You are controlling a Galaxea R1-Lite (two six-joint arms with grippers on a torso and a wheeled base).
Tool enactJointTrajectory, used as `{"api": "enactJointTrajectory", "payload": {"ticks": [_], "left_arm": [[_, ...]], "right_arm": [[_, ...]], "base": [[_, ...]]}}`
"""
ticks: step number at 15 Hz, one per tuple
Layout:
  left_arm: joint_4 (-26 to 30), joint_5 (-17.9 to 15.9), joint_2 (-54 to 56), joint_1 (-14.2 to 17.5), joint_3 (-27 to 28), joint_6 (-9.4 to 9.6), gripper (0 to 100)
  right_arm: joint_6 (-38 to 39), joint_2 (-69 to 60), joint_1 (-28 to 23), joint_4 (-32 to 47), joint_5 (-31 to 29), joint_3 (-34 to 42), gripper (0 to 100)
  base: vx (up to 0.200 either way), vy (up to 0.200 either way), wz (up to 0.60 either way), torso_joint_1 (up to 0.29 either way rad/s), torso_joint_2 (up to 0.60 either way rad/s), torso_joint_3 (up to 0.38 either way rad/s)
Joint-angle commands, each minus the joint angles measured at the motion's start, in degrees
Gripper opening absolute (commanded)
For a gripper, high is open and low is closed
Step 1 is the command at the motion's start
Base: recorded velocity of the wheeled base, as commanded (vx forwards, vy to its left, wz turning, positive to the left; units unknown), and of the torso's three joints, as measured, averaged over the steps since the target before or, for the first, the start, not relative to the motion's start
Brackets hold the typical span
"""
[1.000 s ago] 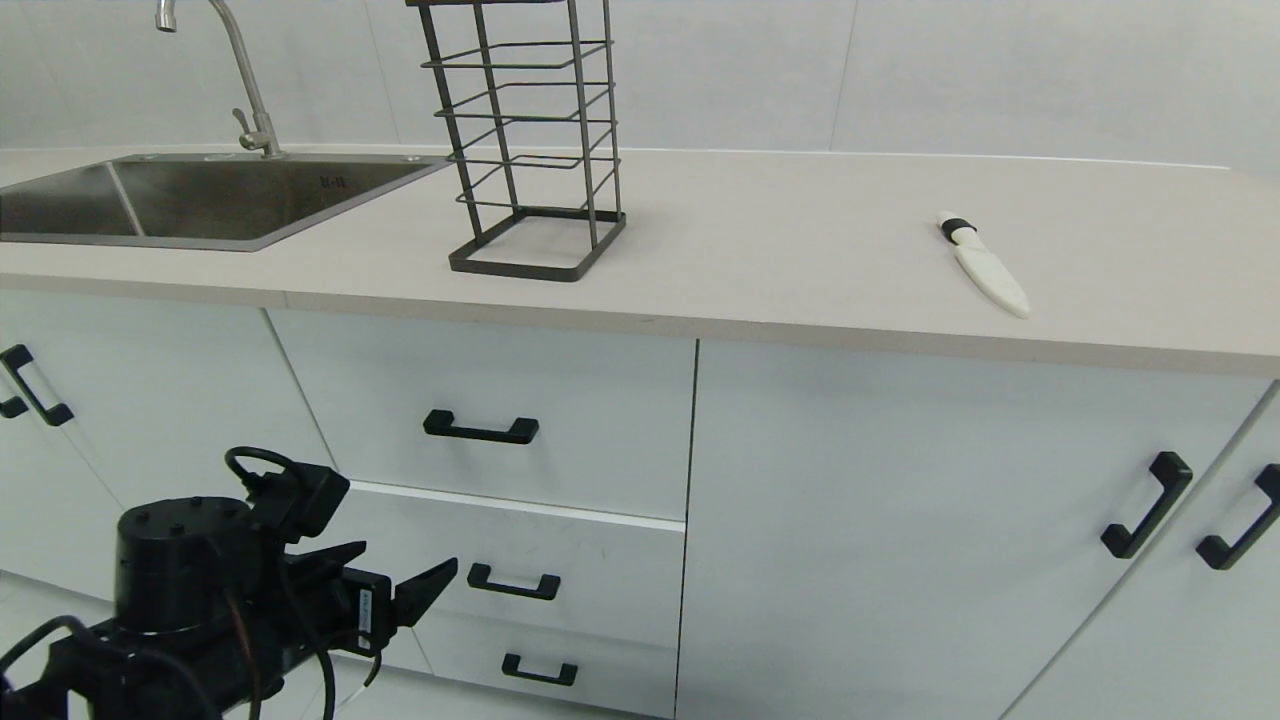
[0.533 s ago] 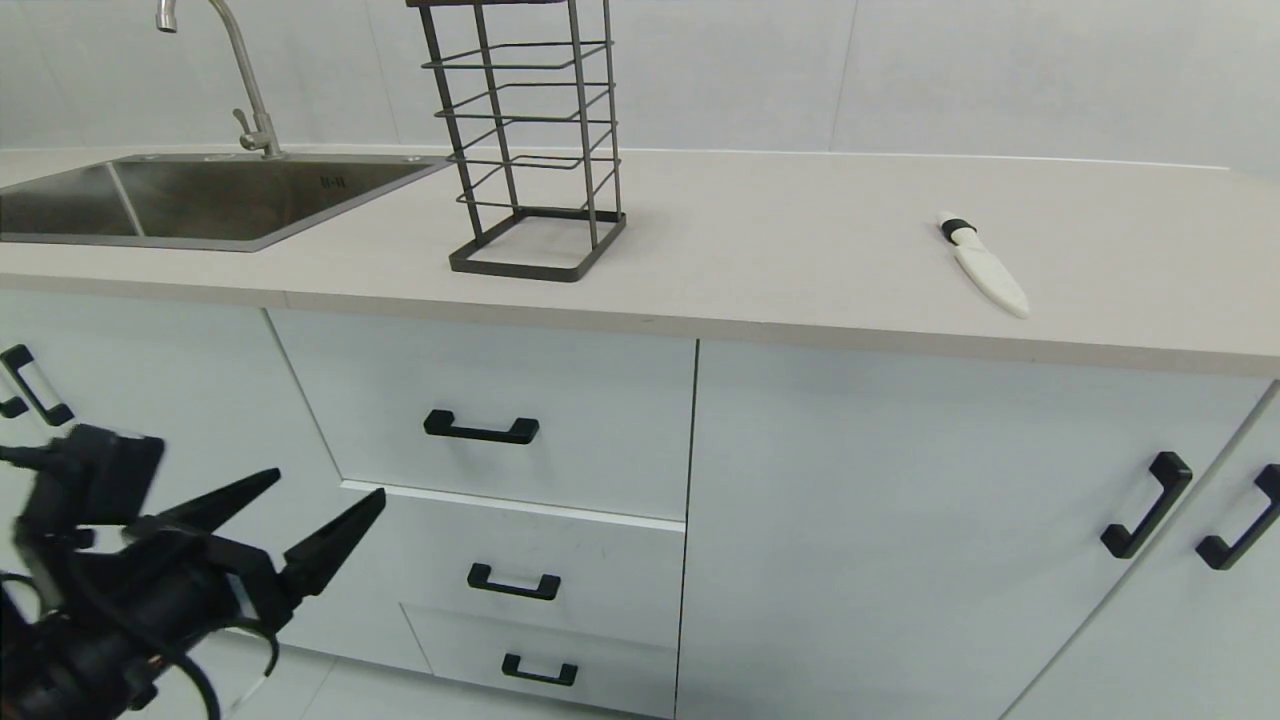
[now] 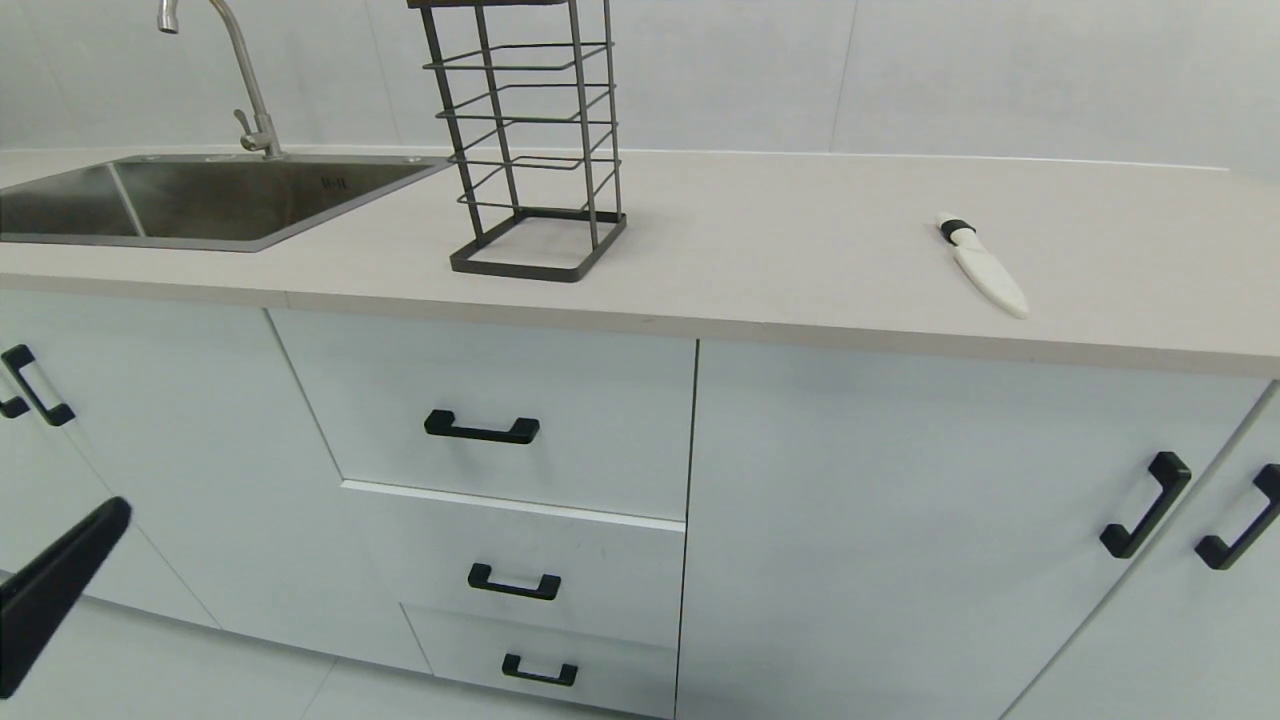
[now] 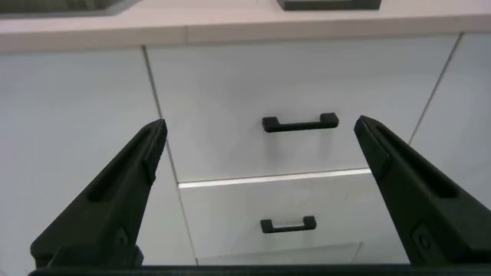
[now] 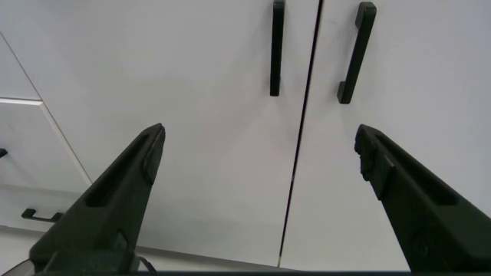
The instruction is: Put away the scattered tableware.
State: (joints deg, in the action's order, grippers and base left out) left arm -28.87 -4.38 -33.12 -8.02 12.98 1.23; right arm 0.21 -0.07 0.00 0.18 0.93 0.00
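Note:
A white knife (image 3: 983, 265) with a black band near one end lies flat on the counter's right part, close to the front edge. A black wire rack (image 3: 530, 140) stands upright and bare left of the counter's middle. My left gripper (image 4: 261, 126) is open and holds nothing; it hangs low in front of the white drawers, facing the top drawer handle (image 4: 299, 123). One of its fingers (image 3: 55, 585) shows at the head view's lower left edge. My right gripper (image 5: 261, 132) is open with nothing in it, facing the cabinet doors with two vertical black handles (image 5: 276, 46).
A steel sink (image 3: 200, 195) with a tall faucet (image 3: 235, 70) is set into the counter's left end. Below the counter (image 3: 760, 240) are a stack of three drawers (image 3: 500, 500) and cabinet doors with black handles (image 3: 1145, 505). A tiled wall stands behind.
My left arm has swung left and up, so just one finger tip is left at the head view's edge. The knife and rack have not moved.

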Motion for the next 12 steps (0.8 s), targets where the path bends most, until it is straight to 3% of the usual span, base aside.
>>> {"api": "enactJointTrajectory", "payload": {"ticks": [1, 4, 7, 9, 10, 11, 12], "left_arm": [[3.6, 0.1, 10.7, 3.2, 1.2, 0.09, 100], [3.8, -0.5, 15.9, 6.4, -6.9, 1.32, 100], [4.1, -1.1, 21.6, 7.1, -12.9, 1.32, 100], [9.9, -1.0, 26.6, 8.6, -12.9, 1.32, 100], [21.2, -0.5, 33.0, 8.4, -12.9, 1.49, 100], [26.8, 0.7, 33.1, 8.1, -12.7, 1.32, 100], [26.3, 2.0, 33.1, 8.1, -12.5, 1.05, 100]], "right_arm": [[0.1, 0.1, 0.0, 0.0, 0.0, 0.0, 100], [0.1, 0.1, 0.0, 0.0, 0.0, 0.0, 100], [0.1, 0.1, 0.0, 0.0, 0.0, 0.0, 100], [0.1, 0.1, 0.0, 0.0, 0.0, 0.0, 100], [0.1, 0.1, 0.0, 0.0, 0.0, 0.0, 100], [0.1, 0.1, 0.0, 0.0, 0.0, 0.0, 100], [0.1, 0.1, 0.0, 0.0, 0.0, 0.0, 100]], "base": [[0.000, 0.000, 0.00, 0.000, 0.00, 0.000], [0.000, 0.000, 0.00, 0.000, 0.00, 0.000], [0.000, 0.000, 0.00, 0.000, 0.00, 0.000], [0.000, 0.000, 0.00, 0.000, 0.00, 0.000], [0.000, 0.000, 0.00, 0.000, 0.00, 0.000], [0.000, 0.000, 0.00, 0.000, 0.00, 0.000], [0.000, 0.000, 0.00, 0.000, 0.00, 0.000]]}}
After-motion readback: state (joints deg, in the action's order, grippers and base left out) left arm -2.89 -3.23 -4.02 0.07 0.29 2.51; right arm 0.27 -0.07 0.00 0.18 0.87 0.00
